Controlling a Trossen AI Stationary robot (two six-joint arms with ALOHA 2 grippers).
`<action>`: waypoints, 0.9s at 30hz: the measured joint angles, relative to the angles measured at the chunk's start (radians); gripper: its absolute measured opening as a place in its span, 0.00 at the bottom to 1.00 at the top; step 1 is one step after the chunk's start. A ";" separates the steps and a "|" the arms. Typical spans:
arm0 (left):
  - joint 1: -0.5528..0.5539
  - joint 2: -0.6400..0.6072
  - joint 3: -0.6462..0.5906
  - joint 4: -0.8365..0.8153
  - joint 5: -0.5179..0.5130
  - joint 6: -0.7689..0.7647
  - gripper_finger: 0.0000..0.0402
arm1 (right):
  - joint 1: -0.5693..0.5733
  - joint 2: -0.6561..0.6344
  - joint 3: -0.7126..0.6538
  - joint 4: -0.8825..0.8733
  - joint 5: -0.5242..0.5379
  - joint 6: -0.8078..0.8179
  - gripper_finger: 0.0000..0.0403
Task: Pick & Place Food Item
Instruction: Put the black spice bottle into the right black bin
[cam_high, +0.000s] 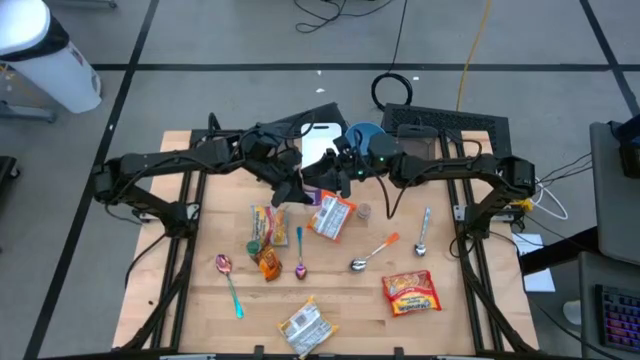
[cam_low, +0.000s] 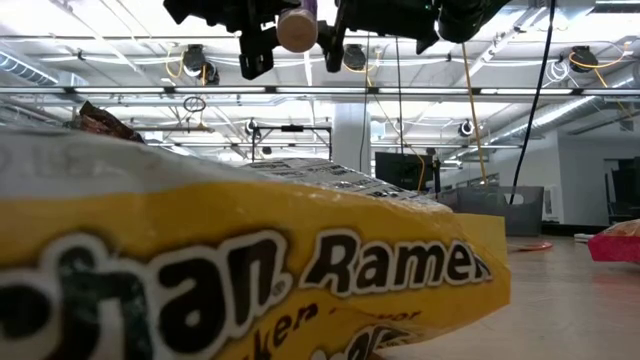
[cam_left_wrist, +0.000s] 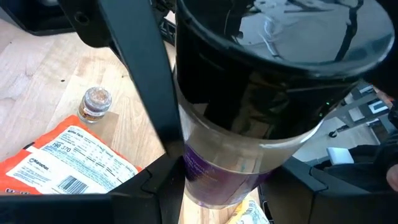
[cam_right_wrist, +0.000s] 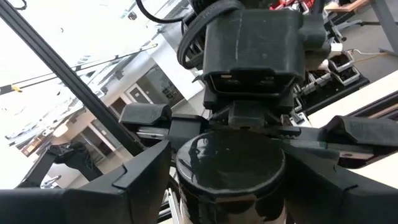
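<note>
A ramen packet (cam_low: 250, 270) lies nearest; above, the left gripper (cam_low: 290, 45) pinches a jar (cam_low: 297, 28), its black lid between the right gripper's (cam_right_wrist: 230, 180) spread fingers.

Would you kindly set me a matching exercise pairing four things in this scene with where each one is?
1. black-lidded jar
2. small spice jar
3. red packet
4. pink spoon

A. on the left side of the table
B. on the table's right side
C. held aloft in the left tool
D. standing beside the orange packet

Pairs: 1-C, 2-D, 3-B, 4-A
</note>
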 joint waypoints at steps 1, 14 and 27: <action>0.000 0.000 0.000 0.000 -0.001 0.000 0.46 | 0.000 0.000 0.000 -0.005 0.000 0.000 0.64; 0.001 0.000 0.000 0.001 0.004 0.004 0.46 | 0.000 0.000 0.000 -0.009 0.000 -0.012 0.53; 0.000 0.000 0.000 0.000 0.005 -0.004 0.46 | 0.000 0.000 0.000 -0.009 0.000 -0.014 0.51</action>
